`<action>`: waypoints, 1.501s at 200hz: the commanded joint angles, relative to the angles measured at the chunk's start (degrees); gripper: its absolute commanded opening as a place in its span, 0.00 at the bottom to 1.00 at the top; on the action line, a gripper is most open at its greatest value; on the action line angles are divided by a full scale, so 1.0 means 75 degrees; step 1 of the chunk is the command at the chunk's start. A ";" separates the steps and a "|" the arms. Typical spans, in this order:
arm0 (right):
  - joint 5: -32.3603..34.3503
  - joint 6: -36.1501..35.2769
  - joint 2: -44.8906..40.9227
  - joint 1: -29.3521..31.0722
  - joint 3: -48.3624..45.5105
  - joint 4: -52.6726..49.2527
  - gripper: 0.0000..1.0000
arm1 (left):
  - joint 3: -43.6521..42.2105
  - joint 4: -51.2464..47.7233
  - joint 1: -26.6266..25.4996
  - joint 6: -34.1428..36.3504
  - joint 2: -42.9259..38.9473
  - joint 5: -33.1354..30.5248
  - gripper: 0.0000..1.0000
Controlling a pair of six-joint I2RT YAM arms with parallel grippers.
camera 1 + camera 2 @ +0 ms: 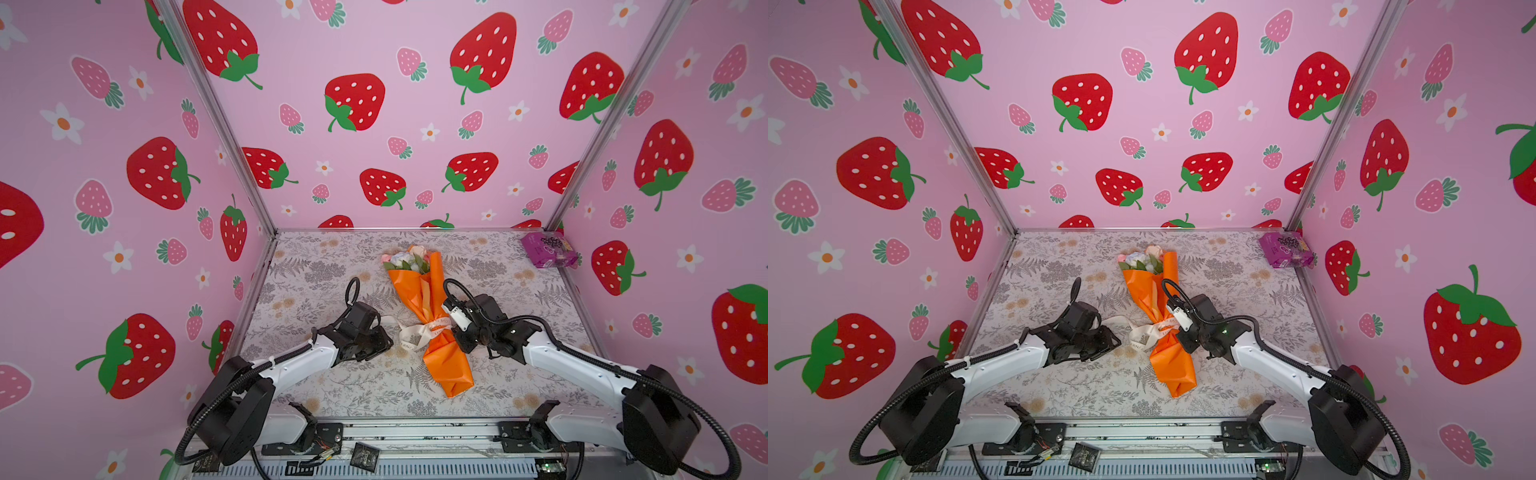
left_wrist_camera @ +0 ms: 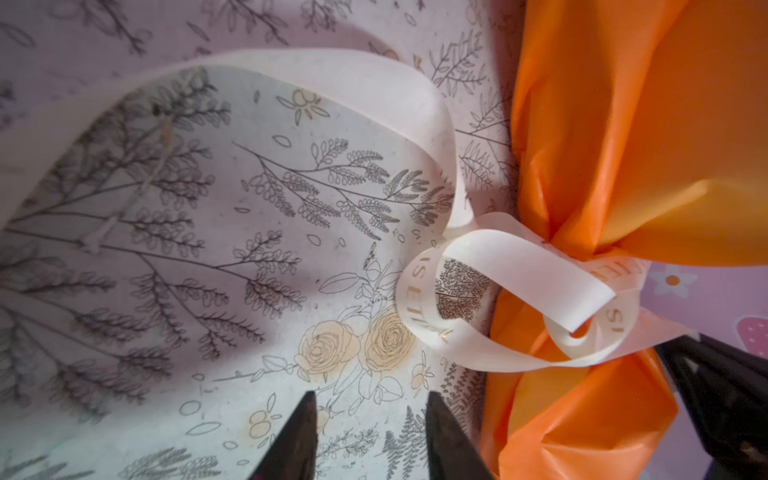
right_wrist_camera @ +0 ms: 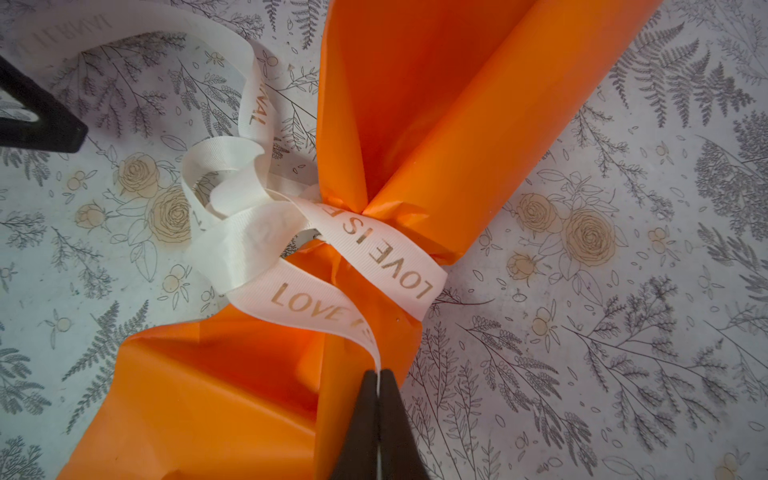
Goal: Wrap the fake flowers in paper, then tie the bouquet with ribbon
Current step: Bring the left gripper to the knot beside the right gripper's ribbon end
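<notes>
- Arm bases [image 1: 286,430] sit at 6 o'clock, nearest the lens. Both arms reach in to the middle of the table [image 1: 316,266].
- Bouquet [image 1: 428,299] lies flat mid-table, flower heads [image 1: 405,259] toward 12, orange paper tail toward 5. Flat probably so both hands can reach the neck from either side.
- Ribbon [image 3: 374,257], cream with gold "LOVE IS" lettering, wraps the pinched neck of the paper. Its loops bunch on the neck's 9 o'clock side, slack and not cinched.
- Right hand [image 3: 378,399] is at 3 o'clock of the neck, jaws closed flat on one ribbon tail, which runs straight from the wrap to the tips. Likely anchoring that end so the wrap doesn't loosen.
- Left hand [image 2: 374,432] is at 9 o'clock of the loops, fingers partly apart with nothing between them, tips aimed at the loops. The other tail curls loose over the table beside it. Looks placed to take a fresh hold there.
- Stage, my read: wrapped and looped, but the knot needs pulling tight.
- Purple packet [image 1: 548,249] in the 1 o'clock corner, well apart, not involved.
</notes>
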 commanded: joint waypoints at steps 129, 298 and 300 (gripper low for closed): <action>-0.1509 0.2152 -0.0688 -0.0339 -0.0842 0.0752 0.00 | 0.3645 0.0012 -0.1729 0.8179 0.2155 0.0731 0.42; -0.1519 0.2432 -0.1038 -0.0653 -0.1386 0.1361 0.00 | 0.4837 -0.0901 -0.1848 0.9549 0.4009 -0.0220 0.35; -0.1541 0.2427 -0.1037 -0.0649 -0.1382 0.1365 0.00 | 0.4823 -0.0879 -0.1842 0.9543 0.4010 -0.0237 0.35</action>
